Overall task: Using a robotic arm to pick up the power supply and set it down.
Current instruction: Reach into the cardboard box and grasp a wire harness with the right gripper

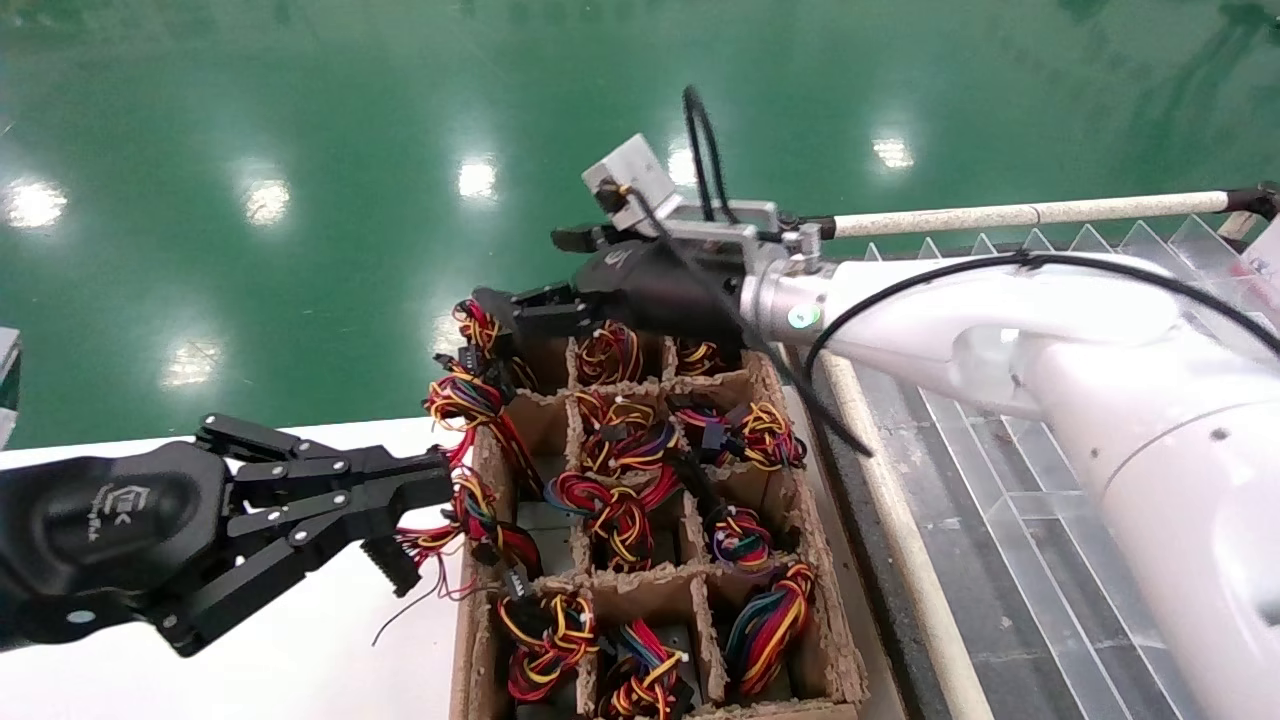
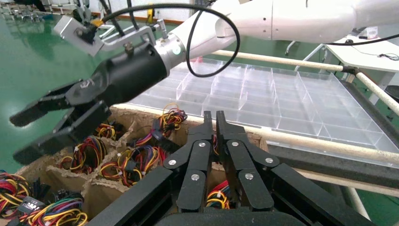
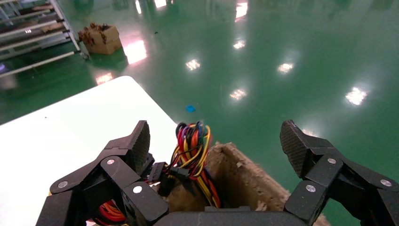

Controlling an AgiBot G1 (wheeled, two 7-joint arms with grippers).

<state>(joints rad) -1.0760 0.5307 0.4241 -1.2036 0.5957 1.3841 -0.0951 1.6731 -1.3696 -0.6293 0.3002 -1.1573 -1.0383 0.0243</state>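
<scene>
While the left hand (image 1: 400, 530) sits well up over the white tabletop (image 1: 300, 650), just beside the near left edge of the cardboard box (image 1: 810, 600), its fingers look pressed together in the left wrist view, w/ loose red and yellow wires (image 1: 470, 520) at their tips; can't tell if any strand is actually pinched. The box is split into cells, each stuffed w/ a wire bundle; no metal body shows clearly under the wires, so the power supplies are probably the wire bundles themselves. None is lifted out yet.

Farther back, the right hand (image 1: 500, 310) on its white arm (image 1: 1000, 320) hovers over the far left corner cell, fingers spread wide and empty. In the right wrist view a wire bundle (image 3: 193, 146) stands up out of that cell between the two pads (image 3: 294, 143).

To do the step well: drop straight down into the cell, get the pads around the upright wire bundle, keep clear of the cardboard dividers, close firmly, lift vertically so neighbouring wires don't snag. Beyond the box to the right lies a clear plastic tray (image 1: 1050, 500).
</scene>
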